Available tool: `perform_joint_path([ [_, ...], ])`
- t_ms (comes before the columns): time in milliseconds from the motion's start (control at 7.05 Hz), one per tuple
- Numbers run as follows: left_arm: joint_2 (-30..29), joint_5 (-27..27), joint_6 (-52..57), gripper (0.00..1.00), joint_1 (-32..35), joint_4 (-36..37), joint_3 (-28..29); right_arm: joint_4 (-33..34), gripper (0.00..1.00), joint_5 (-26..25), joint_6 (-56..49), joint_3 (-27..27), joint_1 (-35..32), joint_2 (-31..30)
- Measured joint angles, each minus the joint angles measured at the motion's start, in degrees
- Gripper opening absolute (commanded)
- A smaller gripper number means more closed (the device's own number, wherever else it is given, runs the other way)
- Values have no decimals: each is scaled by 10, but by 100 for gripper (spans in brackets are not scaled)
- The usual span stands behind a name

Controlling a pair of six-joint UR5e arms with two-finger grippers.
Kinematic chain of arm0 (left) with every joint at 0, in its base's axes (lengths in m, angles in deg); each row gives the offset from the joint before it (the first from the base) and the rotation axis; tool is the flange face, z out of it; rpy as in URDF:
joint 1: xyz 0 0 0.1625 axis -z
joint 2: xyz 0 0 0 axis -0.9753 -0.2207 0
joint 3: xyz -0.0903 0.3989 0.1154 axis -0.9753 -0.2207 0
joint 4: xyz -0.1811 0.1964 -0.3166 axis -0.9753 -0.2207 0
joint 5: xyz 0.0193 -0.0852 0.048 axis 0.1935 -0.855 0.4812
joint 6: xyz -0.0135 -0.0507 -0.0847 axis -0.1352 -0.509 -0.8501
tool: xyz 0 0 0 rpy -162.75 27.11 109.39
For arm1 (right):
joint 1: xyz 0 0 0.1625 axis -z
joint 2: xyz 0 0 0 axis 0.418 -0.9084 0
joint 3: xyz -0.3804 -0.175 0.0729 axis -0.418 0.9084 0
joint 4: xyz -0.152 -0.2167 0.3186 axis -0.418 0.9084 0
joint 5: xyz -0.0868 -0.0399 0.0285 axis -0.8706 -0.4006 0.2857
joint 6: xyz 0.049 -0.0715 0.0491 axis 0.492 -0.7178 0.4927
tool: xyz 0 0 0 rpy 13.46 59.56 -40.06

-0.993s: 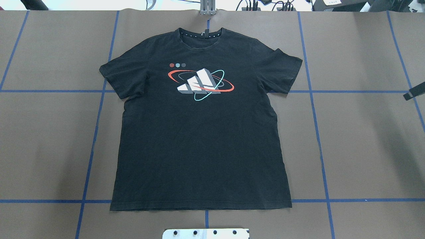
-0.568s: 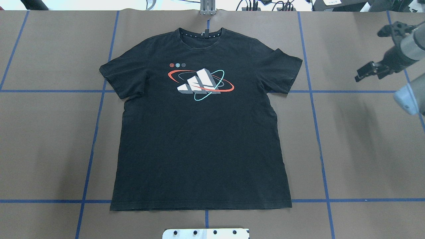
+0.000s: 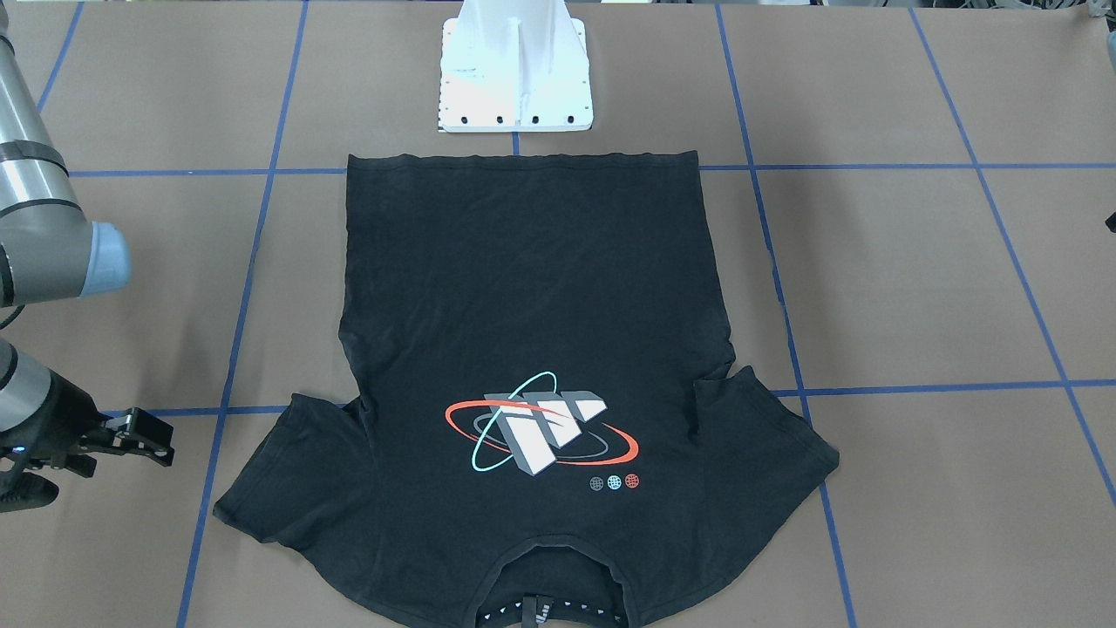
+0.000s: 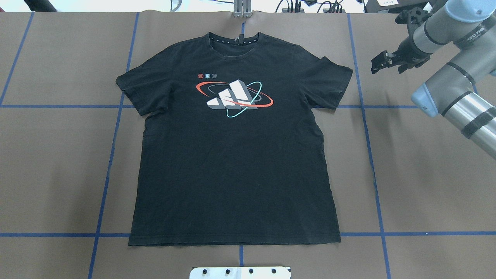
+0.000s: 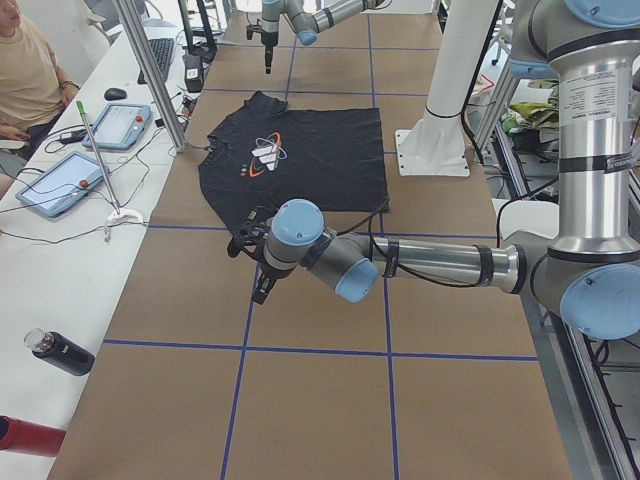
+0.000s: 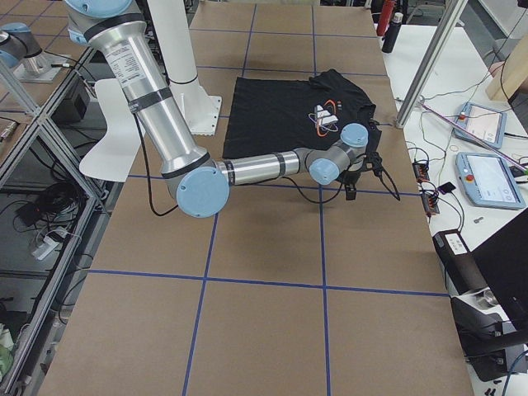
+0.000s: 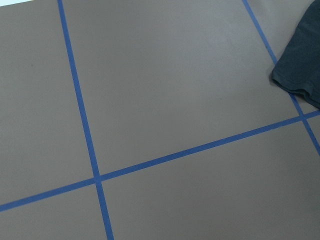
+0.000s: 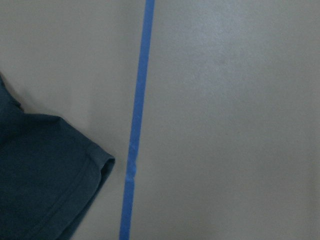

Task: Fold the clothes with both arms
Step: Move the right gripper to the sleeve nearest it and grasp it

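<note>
The black T-shirt (image 4: 232,162) lies flat and logo-up on the brown table, collar at the far side; it also shows in the front-facing view (image 3: 523,296). My right gripper (image 4: 379,62) hovers just right of the shirt's right sleeve (image 4: 333,79), apart from it, and looks open and empty (image 3: 161,440). The right wrist view shows that sleeve's corner (image 8: 50,180). My left gripper (image 5: 248,250) shows clearly only in the exterior left view, off the shirt's left side; I cannot tell if it is open. The left wrist view shows the left sleeve's corner (image 7: 300,75).
Blue tape lines (image 4: 366,128) grid the brown table. The white pedestal base (image 3: 514,78) stands just in front of the shirt's hem. Tablets (image 5: 60,185), cables and a metal post (image 5: 150,75) line the far table edge, where a person sits.
My right arm has come in from the right edge and swung forward and left to beside the right sleeve. The shirt has not moved.
</note>
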Motion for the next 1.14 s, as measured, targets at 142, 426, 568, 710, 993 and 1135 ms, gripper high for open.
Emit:
perform_joint_path([
  [142, 0, 0, 0, 100, 0, -7, 5, -31, 95, -10, 26, 18, 6, 11],
  [426, 0, 0, 0, 100, 0, -11, 10, -81, 95, -20, 93, 39, 17, 22],
  [568, 0, -1, 0, 100, 0, -12, 11, -95, 88, -49, 121, 43, 34, 26],
  [710, 0, -1, 0, 100, 0, -12, 12, -108, 84, -106, 145, 45, 58, 28],
  [993, 0, -1, 0, 100, 0, -12, 12, -132, 81, -173, 169, 47, 85, 31],
  [1135, 0, -1, 0, 100, 0, -12, 12, -135, 78, -181, 171, 51, 88, 35],
])
